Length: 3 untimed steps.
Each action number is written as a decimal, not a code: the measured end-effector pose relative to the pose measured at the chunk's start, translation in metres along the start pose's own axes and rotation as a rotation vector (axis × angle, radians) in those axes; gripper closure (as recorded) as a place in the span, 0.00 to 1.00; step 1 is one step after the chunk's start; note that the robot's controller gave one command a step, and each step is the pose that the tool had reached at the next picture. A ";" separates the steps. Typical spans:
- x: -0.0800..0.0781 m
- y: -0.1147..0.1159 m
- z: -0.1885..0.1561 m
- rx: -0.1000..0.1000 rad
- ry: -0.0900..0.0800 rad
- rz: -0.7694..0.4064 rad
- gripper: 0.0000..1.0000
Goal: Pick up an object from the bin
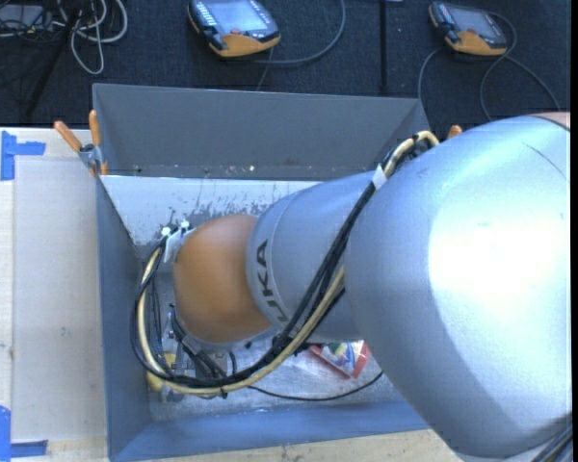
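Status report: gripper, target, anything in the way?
Gripper low at left end of bin, under orange wrist cover. Target hidden beneath it. Colourful packet on floor to its right.

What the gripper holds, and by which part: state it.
Cannot be told: the arm's orange cover sits over the bin's left half, covering any hold.

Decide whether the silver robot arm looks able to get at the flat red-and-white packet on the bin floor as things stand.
Probably not straight away. The silver arm lies over the packet, and its orange-covered wrist points down left of it, so it would likely have to pull back first.
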<state>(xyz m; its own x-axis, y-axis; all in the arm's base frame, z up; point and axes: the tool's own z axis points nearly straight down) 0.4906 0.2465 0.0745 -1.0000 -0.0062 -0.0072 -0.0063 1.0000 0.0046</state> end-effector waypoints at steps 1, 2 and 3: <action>0.003 -0.002 -0.045 0.008 0.016 0.001 1.00; 0.000 -0.008 -0.106 0.006 0.012 0.004 1.00; -0.004 -0.009 -0.133 0.001 0.001 0.008 1.00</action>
